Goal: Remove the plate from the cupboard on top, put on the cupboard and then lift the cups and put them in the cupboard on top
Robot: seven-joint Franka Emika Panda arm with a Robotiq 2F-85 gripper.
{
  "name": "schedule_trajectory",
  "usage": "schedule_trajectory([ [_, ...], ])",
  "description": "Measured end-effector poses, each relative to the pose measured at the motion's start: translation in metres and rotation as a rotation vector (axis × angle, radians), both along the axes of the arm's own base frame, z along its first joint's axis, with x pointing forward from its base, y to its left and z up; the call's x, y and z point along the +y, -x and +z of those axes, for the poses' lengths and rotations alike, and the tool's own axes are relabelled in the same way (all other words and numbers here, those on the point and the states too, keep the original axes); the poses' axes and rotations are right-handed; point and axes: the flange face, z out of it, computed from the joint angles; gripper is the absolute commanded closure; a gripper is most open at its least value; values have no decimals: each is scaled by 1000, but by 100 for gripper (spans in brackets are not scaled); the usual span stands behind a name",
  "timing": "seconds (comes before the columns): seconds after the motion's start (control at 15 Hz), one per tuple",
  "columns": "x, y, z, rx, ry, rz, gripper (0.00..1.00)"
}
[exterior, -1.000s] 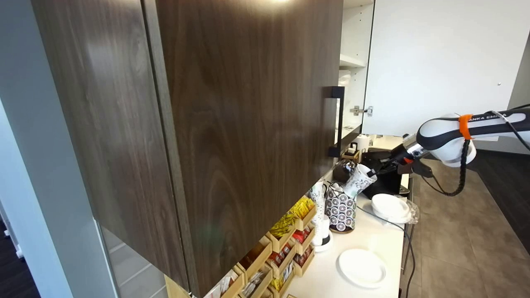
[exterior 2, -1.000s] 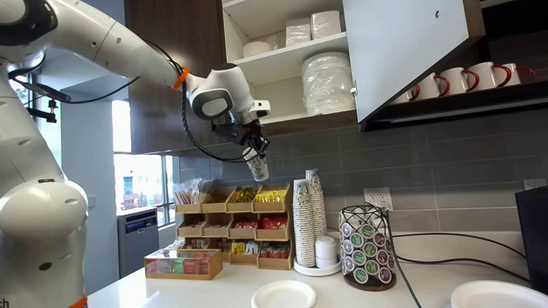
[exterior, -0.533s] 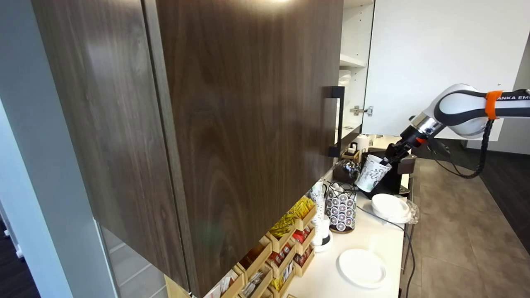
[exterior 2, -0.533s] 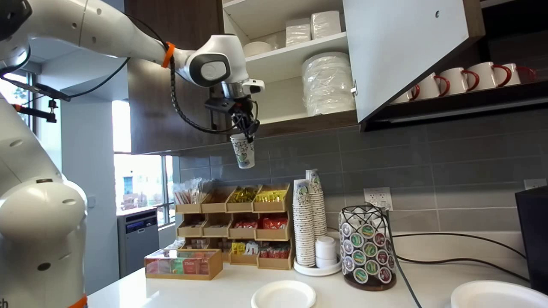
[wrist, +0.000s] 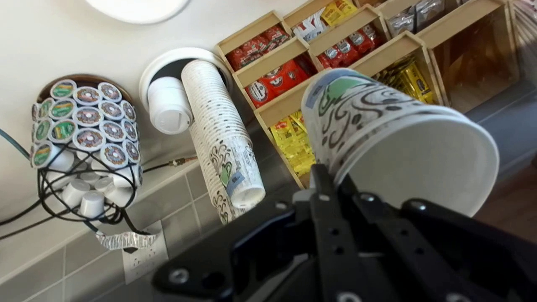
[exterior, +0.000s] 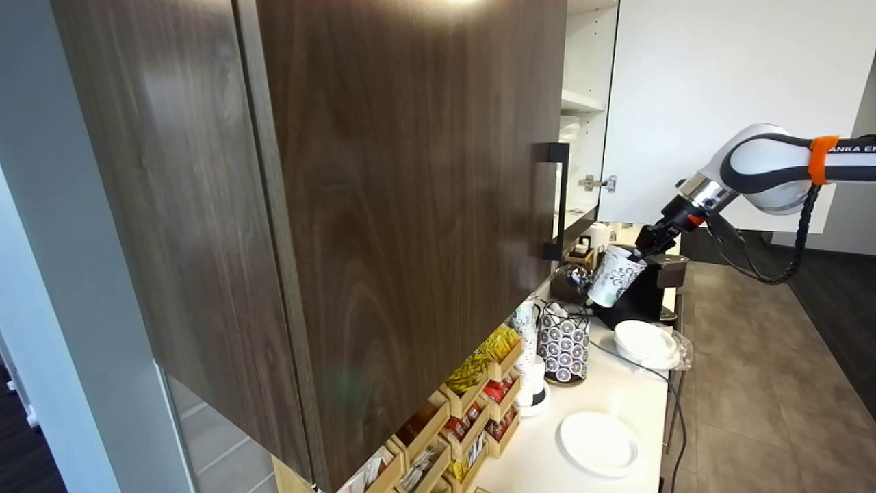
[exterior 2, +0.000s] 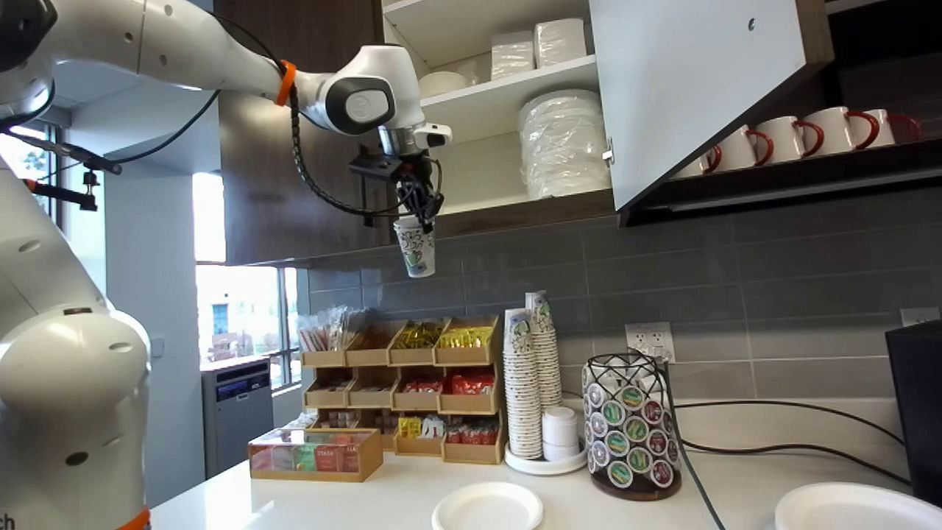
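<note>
Cup (wrist: 386, 119) (tilted), aloft, pinched in end effector (wrist: 334, 179)

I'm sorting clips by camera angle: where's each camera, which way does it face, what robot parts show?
In an exterior view: high by the wall cabinet, looking along the counter; partial arm and gripper show.
In an exterior view: low, facing the tiled wall; gripper and more of the arm show.
Wrist view: on the wrist, looking down at coffee pods; only the gripper shows.
Both exterior views share the open door; all three, the gripped cup.
</note>
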Motion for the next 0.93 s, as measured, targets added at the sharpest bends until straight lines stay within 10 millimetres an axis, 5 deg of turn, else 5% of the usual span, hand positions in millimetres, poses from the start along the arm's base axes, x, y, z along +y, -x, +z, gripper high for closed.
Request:
schedule_trajectory([
  [0.47,20,-1,119,-197,12,49,99],
  [0.93,51,-45,164,-173,35,40,99],
])
